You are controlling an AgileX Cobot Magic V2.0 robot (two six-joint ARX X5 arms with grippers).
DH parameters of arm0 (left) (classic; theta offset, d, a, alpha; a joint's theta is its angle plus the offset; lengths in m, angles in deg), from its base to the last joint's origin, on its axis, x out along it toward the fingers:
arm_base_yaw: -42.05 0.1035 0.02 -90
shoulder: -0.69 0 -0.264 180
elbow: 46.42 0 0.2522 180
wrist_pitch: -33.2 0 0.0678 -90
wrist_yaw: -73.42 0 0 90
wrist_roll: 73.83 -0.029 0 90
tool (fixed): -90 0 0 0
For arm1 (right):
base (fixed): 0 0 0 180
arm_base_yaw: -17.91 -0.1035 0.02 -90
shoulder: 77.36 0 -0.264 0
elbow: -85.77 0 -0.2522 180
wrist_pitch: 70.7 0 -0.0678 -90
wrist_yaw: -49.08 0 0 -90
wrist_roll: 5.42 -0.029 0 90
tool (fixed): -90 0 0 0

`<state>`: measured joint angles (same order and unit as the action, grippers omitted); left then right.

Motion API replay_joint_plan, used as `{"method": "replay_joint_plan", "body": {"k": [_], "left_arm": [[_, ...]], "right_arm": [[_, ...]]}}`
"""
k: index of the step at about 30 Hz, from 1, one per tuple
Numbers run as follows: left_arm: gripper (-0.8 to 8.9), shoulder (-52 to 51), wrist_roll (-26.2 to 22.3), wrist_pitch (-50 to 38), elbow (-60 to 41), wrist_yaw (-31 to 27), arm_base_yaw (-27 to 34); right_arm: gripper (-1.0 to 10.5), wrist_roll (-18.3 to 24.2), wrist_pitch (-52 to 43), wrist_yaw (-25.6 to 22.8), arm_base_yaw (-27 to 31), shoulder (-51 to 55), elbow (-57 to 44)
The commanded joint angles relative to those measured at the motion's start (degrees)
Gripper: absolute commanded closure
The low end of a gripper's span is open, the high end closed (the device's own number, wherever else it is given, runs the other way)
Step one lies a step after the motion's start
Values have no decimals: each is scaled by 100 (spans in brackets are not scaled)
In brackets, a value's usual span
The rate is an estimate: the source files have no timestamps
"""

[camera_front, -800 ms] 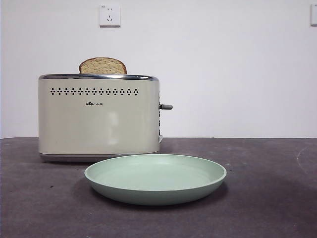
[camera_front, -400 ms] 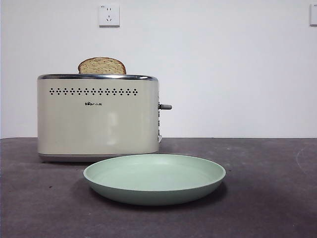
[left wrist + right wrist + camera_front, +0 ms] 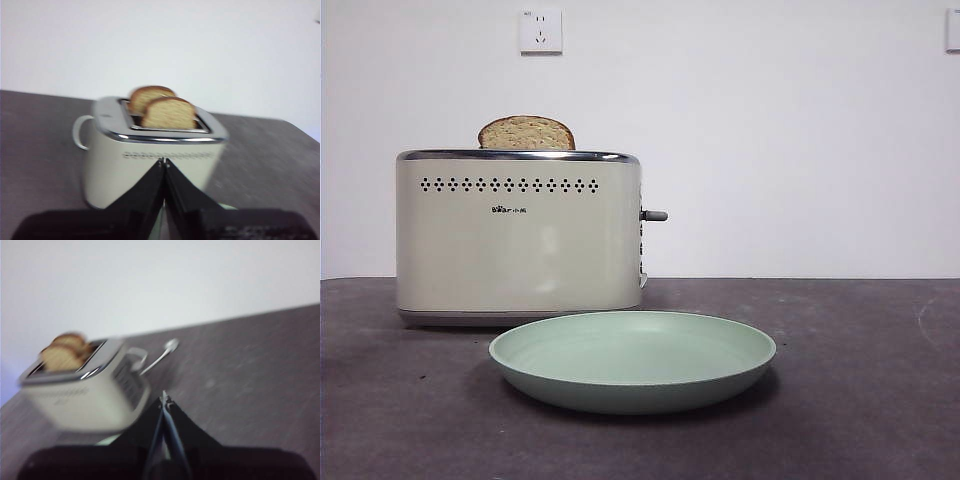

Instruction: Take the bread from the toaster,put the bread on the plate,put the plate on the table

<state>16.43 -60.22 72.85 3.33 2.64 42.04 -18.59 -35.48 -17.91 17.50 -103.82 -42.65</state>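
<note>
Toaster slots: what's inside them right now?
Two tan, brown-crusted bread slices stand in the cream, chrome-rimmed toaster, one per slot, tops poking out. Their lower halves are hidden.

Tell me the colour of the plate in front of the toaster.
The plate is pale mint green, plain with no pattern; the front view shows it best.

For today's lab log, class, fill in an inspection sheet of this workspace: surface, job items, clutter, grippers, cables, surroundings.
Surface: table, dark grey-brown, faint scuffs.
Job's things: toaster upright; two slices in its slots, the bread nearer the left wrist camera and the second slice behind it; plate on the table in front of the toaster, holding nothing.
Clutter: nothing seen.
Grippers: left gripper and right gripper both shut, holding nothing, away from the toaster.
Cables: white cord by the toaster.
Surroundings: white wall, wall socket.
</note>
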Motion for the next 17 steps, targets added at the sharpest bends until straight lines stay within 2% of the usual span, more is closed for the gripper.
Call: {"method": "replay_joint_plan", "body": {"k": [1, 9, 14, 17], "left_arm": [[822, 310, -166, 295, 479, 516, 0], [822, 1139, -695, 1727, 1731, 1552, 0], [822, 1392, -1130, 2667, 2179, 1735, -2], [820, 1425, -1241, 2896, 2326, 1725, -2]], "right_arm": [[959, 420, 632, 426, -48, -442, 640], [959, 1222, 2634, 1021, -304, -1366, 2190], [958, 1888, 3856, 997, -468, -1700, 2826], [958, 2074, 4122, 968, -492, -1757, 2938]]}}
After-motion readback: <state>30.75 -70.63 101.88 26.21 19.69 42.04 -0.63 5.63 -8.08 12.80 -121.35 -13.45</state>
